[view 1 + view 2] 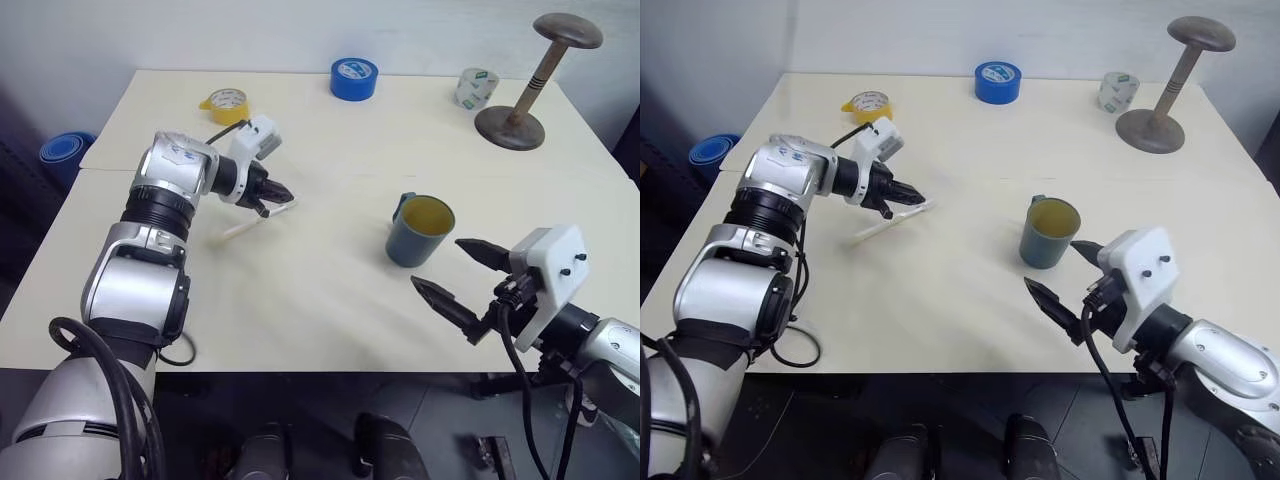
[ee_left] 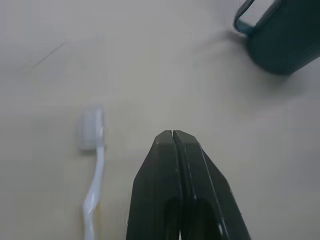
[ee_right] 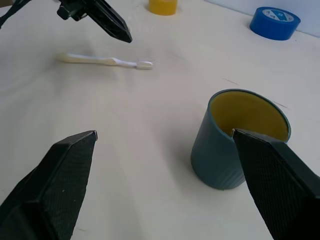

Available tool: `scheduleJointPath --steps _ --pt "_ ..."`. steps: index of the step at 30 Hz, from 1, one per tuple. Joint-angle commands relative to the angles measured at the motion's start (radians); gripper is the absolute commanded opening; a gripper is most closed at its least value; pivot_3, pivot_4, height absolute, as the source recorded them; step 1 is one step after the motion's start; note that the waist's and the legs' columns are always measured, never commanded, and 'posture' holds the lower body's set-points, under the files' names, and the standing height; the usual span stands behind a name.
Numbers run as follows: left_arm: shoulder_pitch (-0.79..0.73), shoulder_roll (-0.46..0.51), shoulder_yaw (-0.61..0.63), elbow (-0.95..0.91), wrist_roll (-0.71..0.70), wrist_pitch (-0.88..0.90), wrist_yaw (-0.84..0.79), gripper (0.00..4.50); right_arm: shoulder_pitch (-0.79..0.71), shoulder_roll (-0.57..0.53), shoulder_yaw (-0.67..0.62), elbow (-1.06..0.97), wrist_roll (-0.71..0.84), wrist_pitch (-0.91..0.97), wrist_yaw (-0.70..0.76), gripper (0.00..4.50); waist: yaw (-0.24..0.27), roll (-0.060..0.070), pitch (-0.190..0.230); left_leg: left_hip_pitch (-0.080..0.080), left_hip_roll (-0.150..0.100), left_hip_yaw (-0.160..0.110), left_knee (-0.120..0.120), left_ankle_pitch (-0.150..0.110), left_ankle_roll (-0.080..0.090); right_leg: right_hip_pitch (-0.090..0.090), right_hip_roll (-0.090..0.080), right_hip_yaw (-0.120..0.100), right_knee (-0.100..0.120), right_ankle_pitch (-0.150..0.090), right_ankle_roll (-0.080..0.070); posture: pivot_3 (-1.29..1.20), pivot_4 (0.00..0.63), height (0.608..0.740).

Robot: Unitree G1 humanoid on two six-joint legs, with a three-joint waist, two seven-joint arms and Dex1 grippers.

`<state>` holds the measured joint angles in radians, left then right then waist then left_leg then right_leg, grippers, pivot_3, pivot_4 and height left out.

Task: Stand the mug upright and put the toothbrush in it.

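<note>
While the mug (image 1: 419, 231) already stands upright on the tabletop (image 1: 330, 290), just ahead of the wide-open right end effector (image 1: 458, 275), the toothbrush (image 3: 105, 60) lies flat, not yet in it. Left end effector (image 1: 910, 194): fingers pressed together on nothing, poised just above and beside the brush (a missed pinch, I'd judge). Half done; pickup and drop-in remain. Mug smooth-sided, teal, yellow inside, loop handle. Brush slim, pale, white bristles; tabletop smooth cream.
</note>
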<state>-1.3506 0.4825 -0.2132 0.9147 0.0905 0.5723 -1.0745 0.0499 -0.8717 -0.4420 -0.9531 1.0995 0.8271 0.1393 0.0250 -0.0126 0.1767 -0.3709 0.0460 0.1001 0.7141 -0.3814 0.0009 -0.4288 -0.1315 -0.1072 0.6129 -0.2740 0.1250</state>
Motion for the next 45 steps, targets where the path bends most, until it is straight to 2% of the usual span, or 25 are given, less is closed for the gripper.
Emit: scheduleJointPath --steps 1,7,14,23,26,32,36,45 --pt "-0.015 0.053 -0.036 0.007 0.066 -0.122 0.024 0.60 -0.001 -0.008 -0.014 -0.023 0.001 -0.026 -0.002 4.50 -0.002 0.000 0.000 0.000 0.000 0.000 0.000 0.000 0.000 0.000 0.000 0.000 0.000 0.000 0.000 0.00 0.150 0.740" --pt "0.006 0.083 -0.085 0.059 0.124 -0.196 -0.002 2.31 0.013 0.011 0.013 -0.043 -0.007 -0.034 -0.022 4.50 0.004 0.000 0.000 -0.001 0.000 0.000 0.000 0.000 0.000 0.000 0.000 0.000 0.000 0.000 0.000 0.00 0.150 0.740" --pt "0.067 0.040 -0.117 0.091 0.152 -0.206 -0.012 2.31 0.021 0.009 0.024 -0.055 0.003 -0.044 -0.043 4.50 0.008 0.000 0.000 -0.001 0.000 0.000 0.001 0.000 0.001 0.000 0.000 0.000 0.000 0.000 0.000 0.00 0.150 0.740" --pt "0.065 -0.028 -0.097 0.213 0.161 -0.256 0.081 2.31 0.036 0.007 0.028 -0.070 0.016 -0.049 -0.075 4.50 0.006 0.000 0.000 0.000 0.000 0.000 0.001 0.000 0.001 0.001 0.000 0.000 0.000 0.000 0.000 0.00 0.150 0.740" --pt "0.060 -0.032 -0.097 0.233 0.168 -0.276 0.086 1.73 0.034 0.005 0.025 -0.069 0.026 -0.050 -0.082 4.50 0.008 0.000 0.000 0.000 0.000 0.000 0.002 -0.001 0.001 0.002 0.000 0.000 0.000 0.000 0.000 0.00 0.150 0.740" --pt "0.054 -0.029 -0.087 0.249 0.166 -0.289 0.080 0.15 0.032 -0.003 0.020 -0.066 0.037 -0.051 -0.088 4.50 0.005 -0.001 -0.001 0.001 0.000 0.000 0.002 -0.001 0.001 0.002 0.000 0.000 0.001 0.000 0.000 0.00 0.150 0.740" --pt "0.021 -0.034 -0.041 0.256 0.128 -0.237 0.060 0.08 0.033 -0.010 0.017 -0.066 0.044 -0.051 -0.085 4.50 0.004 -0.001 -0.001 0.001 0.000 0.000 0.002 -0.001 0.001 0.002 0.000 0.000 0.001 0.000 0.000 0.00 0.150 0.740" --pt "-0.140 -0.089 0.202 0.203 -0.129 0.014 -0.082 0.08 0.060 -0.046 -0.079 -0.060 0.122 -0.065 -0.080 4.50 0.005 -0.001 0.000 -0.001 0.000 0.000 0.001 -0.001 0.001 0.001 0.000 0.000 -0.001 0.000 0.001 0.00 0.150 0.740"
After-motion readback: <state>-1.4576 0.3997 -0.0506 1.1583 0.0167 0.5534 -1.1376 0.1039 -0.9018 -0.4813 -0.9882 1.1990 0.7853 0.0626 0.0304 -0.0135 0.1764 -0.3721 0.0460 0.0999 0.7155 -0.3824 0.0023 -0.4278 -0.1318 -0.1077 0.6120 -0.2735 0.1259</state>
